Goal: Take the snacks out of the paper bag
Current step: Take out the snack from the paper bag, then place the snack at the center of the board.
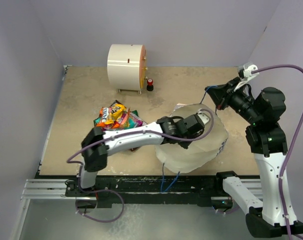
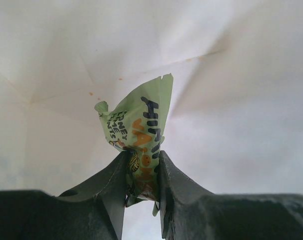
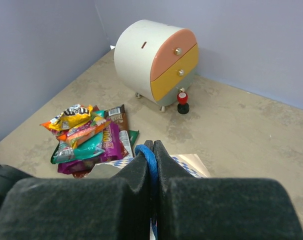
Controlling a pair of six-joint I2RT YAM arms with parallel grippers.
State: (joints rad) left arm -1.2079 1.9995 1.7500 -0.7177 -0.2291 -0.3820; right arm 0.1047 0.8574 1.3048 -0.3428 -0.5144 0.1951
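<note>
The white paper bag (image 1: pixel 191 155) lies open at the table's front centre, and its blue-checked edge (image 3: pixel 189 165) shows below my right fingers. My left gripper (image 1: pixel 205 119) reaches inside the bag. In the left wrist view that gripper (image 2: pixel 143 170) is shut on a crumpled green snack packet (image 2: pixel 141 125), with the bag's white inner wall (image 2: pixel 241 100) behind it. My right gripper (image 1: pixel 209 94) sits at the bag's far rim; in its own wrist view it (image 3: pixel 152 147) is shut on the blue cord handle (image 3: pixel 144 150). A pile of several snacks (image 1: pixel 116 117) (image 3: pixel 89 137) lies on the table left of the bag.
A white cylindrical drum (image 1: pixel 126 67) with orange and yellow drawer fronts (image 3: pixel 174 62) stands at the back. A small red-and-black object (image 1: pixel 150 84) (image 3: pixel 182 102) sits beside it. Purple walls close in the table on the left, back and right.
</note>
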